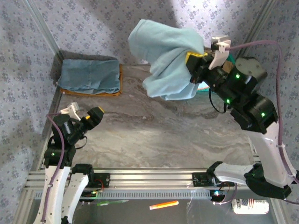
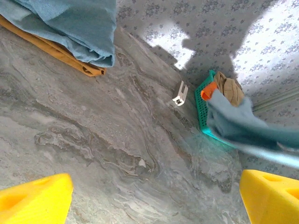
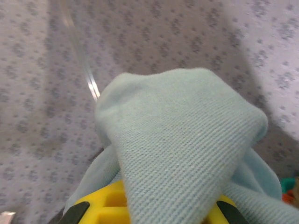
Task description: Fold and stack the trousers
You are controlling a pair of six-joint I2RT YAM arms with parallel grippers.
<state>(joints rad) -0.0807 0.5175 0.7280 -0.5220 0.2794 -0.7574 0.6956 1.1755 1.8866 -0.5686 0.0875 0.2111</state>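
1. The right pincer [image 1: 193, 59] is clenched on the trousers [image 1: 163, 56] and holds them aloft over the far right of the tabletop [image 1: 163, 135]. Cloth is draped over its fingers.
2. The left pincer [image 1: 96, 113] is released, raised over the left of the tabletop, well apart from the cloth.
3. Best next, I judge: lower the bundle onto bare tabletop, let the left pincer catch a free edge, and pull it flat before folding. Keep clear of the stack [image 1: 91, 77].
4. The trousers hang bunched from the grip, so their long axis looks near vertical. Waist and hems cannot be told apart.
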